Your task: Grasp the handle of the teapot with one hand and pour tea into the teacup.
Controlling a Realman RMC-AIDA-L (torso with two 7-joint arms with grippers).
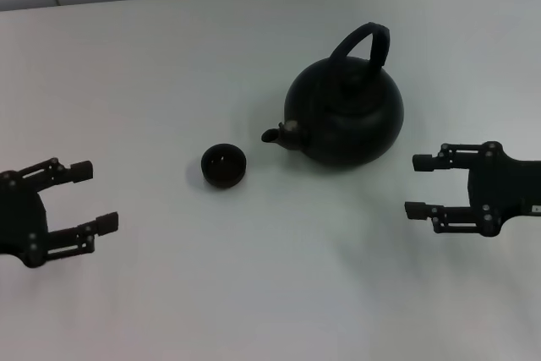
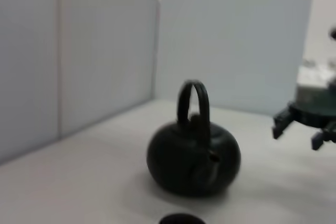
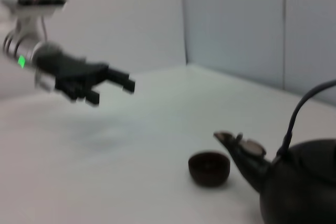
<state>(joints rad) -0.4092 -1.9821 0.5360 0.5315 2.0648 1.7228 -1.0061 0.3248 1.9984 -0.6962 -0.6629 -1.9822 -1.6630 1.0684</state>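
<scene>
- Fingers (image 1: 95, 224) of my left gripper (image 1: 89, 198) stand apart with nothing between them; the gripper hovers low over the white tabletop (image 1: 254, 293) at the left side of the head view, pointing inward.
- Fingers (image 1: 423, 210) of my right gripper (image 1: 420, 185) are likewise spread and hold nothing; this gripper sits at the right side, just beside the pot's body but clear of it.
- From the left wrist camera I see the right gripper (image 2: 296, 129) beyond the pot, apart from it.
- From the right wrist camera I see the left gripper (image 3: 110, 87) raised above the tabletop (image 3: 105, 171), well apart from the cup.
- I see the large, round, squat matte-black teapot (image 1: 347, 116) standing upright on the tabletop, a little right of centre and toward the far side.
- Its black arched hoop handle (image 1: 365, 40) rises over the lid; neither gripper touches it.
- Its short spout points toward my left, at the cup, and its tip stops short of the cup's rim.
- I see the tiny, round, black handleless teacup (image 1: 223, 165) upright on the tabletop, near the spout, between the pot and my left gripper.
- On the right wrist camera the teacup (image 3: 209, 168) looks dark brown inside, and I cannot tell whether it holds any liquid; the teapot (image 3: 299, 187) shows beside it, cut off at the edge.
- On the left wrist camera the teapot (image 2: 193, 158) faces me spout first, with the handle (image 2: 193, 106) upright, and the grey wall panels (image 2: 79, 51) behind.
</scene>
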